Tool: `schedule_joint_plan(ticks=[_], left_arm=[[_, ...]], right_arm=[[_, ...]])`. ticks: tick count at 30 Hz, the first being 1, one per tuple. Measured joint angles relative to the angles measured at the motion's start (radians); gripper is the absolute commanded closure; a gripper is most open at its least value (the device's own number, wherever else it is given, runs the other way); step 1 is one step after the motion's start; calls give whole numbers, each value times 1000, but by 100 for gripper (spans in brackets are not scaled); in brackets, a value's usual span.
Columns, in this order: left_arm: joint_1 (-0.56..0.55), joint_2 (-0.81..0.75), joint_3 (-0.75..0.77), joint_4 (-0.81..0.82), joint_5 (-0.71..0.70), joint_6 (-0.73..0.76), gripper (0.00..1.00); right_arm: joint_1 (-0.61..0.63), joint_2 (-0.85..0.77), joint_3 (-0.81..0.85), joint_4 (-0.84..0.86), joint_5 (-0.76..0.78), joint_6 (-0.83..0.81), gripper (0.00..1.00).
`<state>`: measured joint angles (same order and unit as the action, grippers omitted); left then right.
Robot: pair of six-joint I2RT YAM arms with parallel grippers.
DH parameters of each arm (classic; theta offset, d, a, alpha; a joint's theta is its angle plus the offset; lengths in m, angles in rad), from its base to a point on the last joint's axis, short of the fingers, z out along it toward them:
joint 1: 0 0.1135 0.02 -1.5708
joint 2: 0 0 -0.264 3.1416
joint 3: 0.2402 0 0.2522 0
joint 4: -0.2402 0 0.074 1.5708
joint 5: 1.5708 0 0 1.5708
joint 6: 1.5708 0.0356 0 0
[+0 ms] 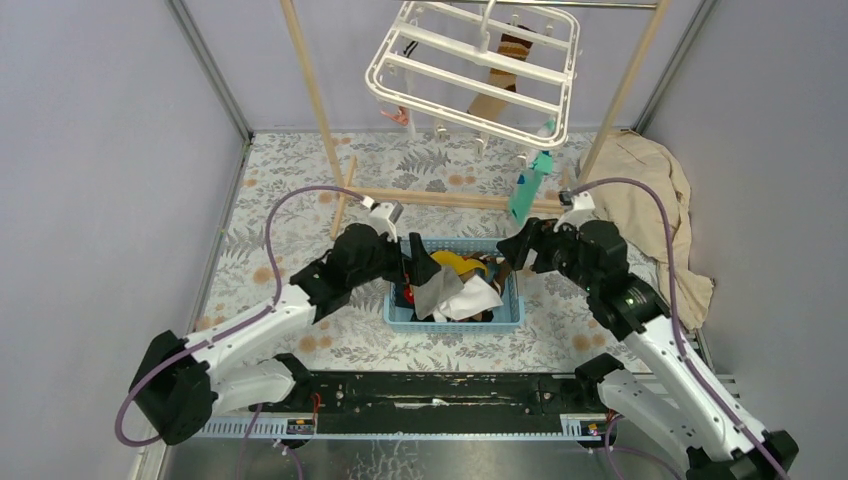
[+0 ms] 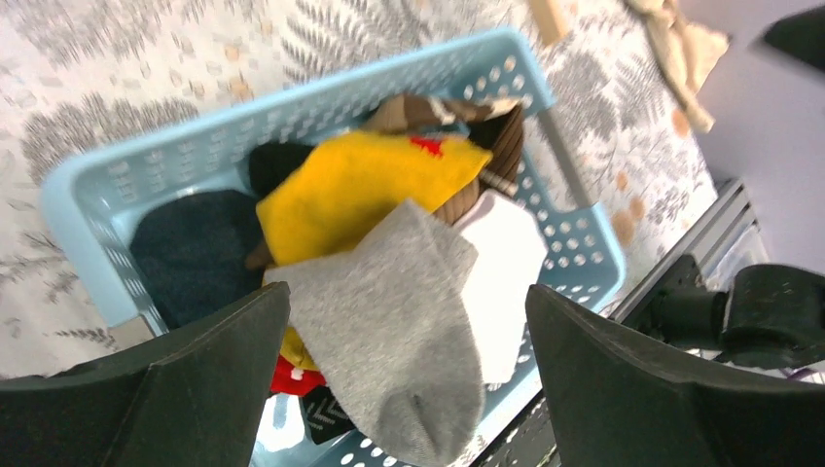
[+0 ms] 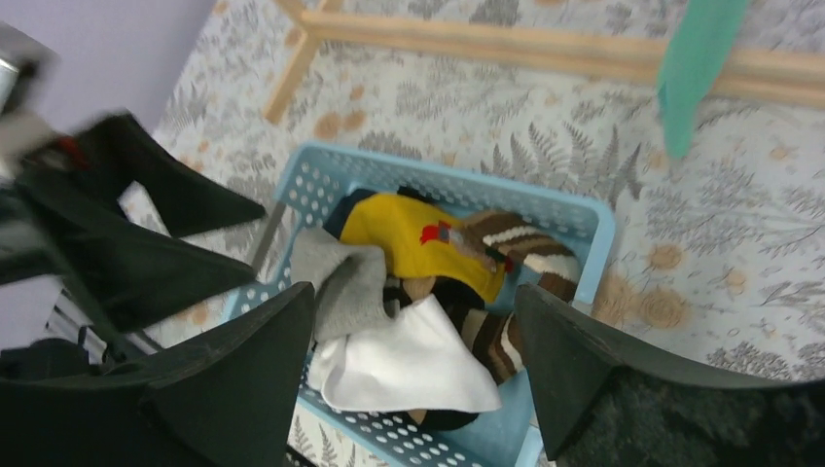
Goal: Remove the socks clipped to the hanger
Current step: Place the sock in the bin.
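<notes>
The white hanger (image 1: 478,70) hangs tilted at the top of the top view. A teal sock (image 1: 528,188) dangles from its near right corner, a brown-striped sock (image 1: 500,75) shows behind the bars, and a red scrap (image 1: 398,115) is at its left edge. Below, a blue basket (image 1: 455,322) holds loose socks: grey (image 2: 389,311), yellow (image 2: 360,190), white (image 3: 409,365). My left gripper (image 1: 420,264) (image 2: 407,292) is open above the grey sock, holding nothing. My right gripper (image 1: 512,250) (image 3: 413,290) is open over the basket's right side, also holding nothing.
A wooden rack's poles and floor bar (image 1: 450,197) stand behind the basket. A beige cloth (image 1: 655,200) lies bunched at the right wall. Pale lavender walls close in both sides. A black rail (image 1: 440,390) runs along the near edge between the arm bases.
</notes>
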<state>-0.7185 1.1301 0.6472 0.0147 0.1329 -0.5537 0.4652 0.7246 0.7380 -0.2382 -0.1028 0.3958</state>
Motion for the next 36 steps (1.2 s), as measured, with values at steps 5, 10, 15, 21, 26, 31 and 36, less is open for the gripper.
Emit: schedule_joint_plan(ticks=[5,10,15,21,26,31,36], left_arm=[[0,-98,69,-70,-60,21,1],[0,-173,85,-130,-106,31,1],[0,-204,85,-181,-130,30,1],[0,-256,79,-206,-142,29,1],[0,-300,72,-223,-153,29,1],[0,-332,71,-240,-164,29,1],[0,-333,70,-254,-167,29,1]], right_arm=[[27,106,0,-19,-41,-16,32],[143,215,16,-18,-26,-39,33],[342,368,61,-2,60,-60,31],[444,586,132,39,183,-63,32],[447,785,183,92,256,-65,36],[449,932,221,182,279,-78,39],[462,1017,281,239,302,-97,38]])
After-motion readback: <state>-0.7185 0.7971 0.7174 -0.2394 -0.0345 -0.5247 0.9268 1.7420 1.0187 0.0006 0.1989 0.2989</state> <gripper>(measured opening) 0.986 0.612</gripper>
